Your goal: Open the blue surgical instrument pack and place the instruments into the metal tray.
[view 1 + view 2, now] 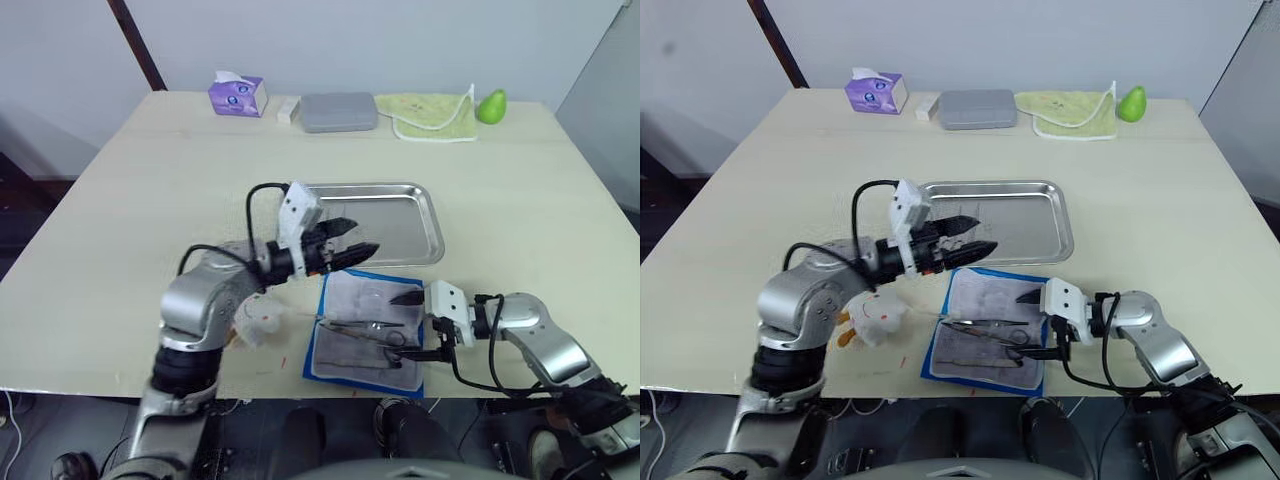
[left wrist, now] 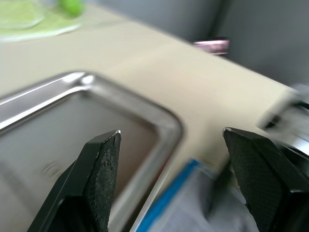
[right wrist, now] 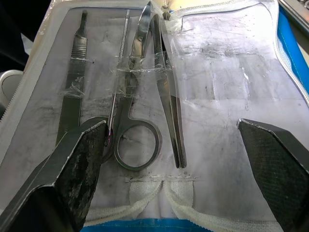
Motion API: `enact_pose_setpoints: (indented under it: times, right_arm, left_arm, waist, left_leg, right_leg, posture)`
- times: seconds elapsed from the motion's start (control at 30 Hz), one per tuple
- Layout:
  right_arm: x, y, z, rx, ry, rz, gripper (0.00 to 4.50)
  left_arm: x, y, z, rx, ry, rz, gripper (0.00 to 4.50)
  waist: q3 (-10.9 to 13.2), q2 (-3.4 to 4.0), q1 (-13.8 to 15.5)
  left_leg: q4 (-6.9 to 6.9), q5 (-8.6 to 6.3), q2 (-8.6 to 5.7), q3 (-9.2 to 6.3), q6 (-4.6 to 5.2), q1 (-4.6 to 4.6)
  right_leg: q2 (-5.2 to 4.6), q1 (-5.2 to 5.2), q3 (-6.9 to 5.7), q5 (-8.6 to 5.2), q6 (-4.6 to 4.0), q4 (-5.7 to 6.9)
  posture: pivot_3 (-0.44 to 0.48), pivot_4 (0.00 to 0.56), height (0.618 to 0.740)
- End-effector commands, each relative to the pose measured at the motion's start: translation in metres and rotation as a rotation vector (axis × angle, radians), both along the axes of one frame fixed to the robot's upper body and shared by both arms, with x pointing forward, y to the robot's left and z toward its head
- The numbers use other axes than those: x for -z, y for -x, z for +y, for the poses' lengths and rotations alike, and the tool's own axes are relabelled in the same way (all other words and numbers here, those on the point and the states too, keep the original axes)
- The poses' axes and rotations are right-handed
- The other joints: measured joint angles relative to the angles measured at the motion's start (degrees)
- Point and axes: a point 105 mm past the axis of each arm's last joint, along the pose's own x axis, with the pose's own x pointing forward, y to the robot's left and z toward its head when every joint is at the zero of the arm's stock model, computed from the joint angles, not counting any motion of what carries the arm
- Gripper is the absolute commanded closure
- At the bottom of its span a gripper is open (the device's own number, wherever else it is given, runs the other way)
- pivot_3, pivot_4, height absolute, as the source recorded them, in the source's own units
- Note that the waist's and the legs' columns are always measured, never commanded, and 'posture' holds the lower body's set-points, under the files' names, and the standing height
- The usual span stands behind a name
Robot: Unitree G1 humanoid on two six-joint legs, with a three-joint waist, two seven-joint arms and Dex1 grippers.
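Pack (image 1: 365, 335) lies open at the near tabletop (image 1: 120, 230) edge, pale lining up, just in front of the tray (image 1: 400, 222); their edges nearly touch. Your left hand (image 1: 352, 240) hovers over the tray's near-left corner, partly open, holding nothing. Your right hand (image 1: 417, 325) sits at the pack's right edge, fingers wide apart over the lining, nothing gripped. Instruments (image 3: 145, 96): you can count four in the right wrist view, namely scissors, tweezers, a flat handle and a thin probe, lying under clear film. Their tips are just inside the frame edge. Tray looks empty, with open tabletop on both sides. Far edge: tissue box (image 1: 237, 95), grey box (image 1: 338, 111), green cloth (image 1: 430, 115).
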Motion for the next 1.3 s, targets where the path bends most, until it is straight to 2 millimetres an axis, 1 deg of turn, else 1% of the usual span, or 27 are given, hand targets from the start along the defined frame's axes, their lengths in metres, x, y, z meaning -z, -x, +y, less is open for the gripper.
enact_pose_setpoints:
  times: [0.03,0.13,0.27,0.37,0.7,0.83,1.07,1.17,1.2,1.3]
  right_arm:
    - [0.052,0.02,-0.02,0.062,0.147,0.164,0.0]
    - [0.049,0.022,-0.019,0.065,0.125,0.162,0.0]
    - [0.047,0.024,-0.02,0.065,0.114,0.16,0.0]
    - [0.046,0.025,-0.02,0.067,0.102,0.158,0.0]
    - [0.043,0.029,-0.021,0.059,0.079,0.151,0.0]
    - [0.042,0.03,-0.024,0.05,0.089,0.14,0.0]
    - [0.041,0.029,-0.027,0.052,0.085,0.138,0.0]
    - [0.041,0.029,-0.027,0.053,0.081,0.138,0.0]
    - [0.041,0.028,-0.027,0.054,0.08,0.138,0.0]
    - [0.041,0.028,-0.026,0.055,0.076,0.137,0.0]
  left_arm:
    - [-0.006,0.022,0.004,0.196,0.01,-0.044,0.93]
    - [0.007,0.028,0.016,0.25,-0.028,-0.037,0.93]
    - [0.015,0.035,0.027,0.292,-0.052,-0.029,0.93]
    - [0.024,0.041,0.042,0.308,-0.093,-0.03,0.93]
    - [0.034,0.05,0.065,0.315,-0.144,-0.033,0.93]
    - [0.033,0.055,0.072,0.337,-0.155,-0.037,0.93]
    - [0.031,0.06,0.098,0.364,-0.213,-0.023,0.93]
    - [0.028,0.061,0.11,0.369,-0.24,-0.015,0.12]
    - [0.026,0.06,0.112,0.363,-0.245,-0.018,0.05]
    - [0.023,0.058,0.119,0.356,-0.266,-0.015,0.05]
  waist:
    - [0.01,-0.02,-0.04]
    - [0.02,0.02,-0.09]
    - [0.03,-0.06,-0.07]
    - [0.05,-0.1,-0.08]
    - [0.14,-0.08,0.13]
    - [0.29,0.03,0.18]
    - [0.39,0.03,0.25]
    - [0.42,0.06,0.28]
    - [0.42,0.05,0.29]
    - [0.44,0.06,0.31]
  left_leg:
    - [0.01,0.0,-0.04,0.04,0.0,0.0]
    - [0.0,0.0,-0.18,0.05,0.01,0.02]
    - [-0.1,0.0,-0.3,0.02,0.01,-0.09]
    - [-0.19,0.0,-0.3,0.02,0.02,-0.14]
    - [-0.28,0.0,-0.3,0.02,0.02,-0.21]
    - [-0.3,-0.01,-0.31,0.04,0.03,-0.26]
    - [-0.3,-0.01,-0.32,0.09,0.03,-0.32]
    - [-0.3,-0.01,-0.32,0.12,0.03,-0.36]
    - [-0.3,-0.01,-0.31,0.12,0.03,-0.37]
    - [-0.3,-0.01,-0.31,0.15,0.03,-0.38]
  right_leg:
    - [-0.1,0.0,0.01,-0.01,0.02,0.0]
    - [-0.33,-0.01,0.04,-0.06,0.13,-0.01]
    - [-0.44,-0.12,0.05,-0.13,0.23,-0.07]
    - [-0.45,-0.17,0.04,-0.15,0.25,-0.11]
    - [-0.5,-0.32,0.07,-0.19,0.27,-0.11]
    - [-0.54,-0.36,0.09,-0.23,0.33,-0.12]
    - [-0.54,-0.43,0.08,-0.24,0.33,-0.12]
    - [-0.55,-0.46,0.08,-0.24,0.33,-0.12]
    - [-0.56,-0.47,0.08,-0.24,0.33,-0.12]
    - [-0.56,-0.49,0.08,-0.25,0.34,-0.12]
  posture:
    - [0.0,0.15,0.74]
    - [0.0,0.15,0.74]
    - [0.0,0.15,0.74]
    - [0.0,0.15,0.74]
    - [0.0,0.15,0.74]
    - [0.0,0.15,0.74]
    - [0.0,0.15,0.74]
    - [0.0,0.15,0.74]
    - [0.0,0.15,0.74]
    - [0.0,0.15,0.74]
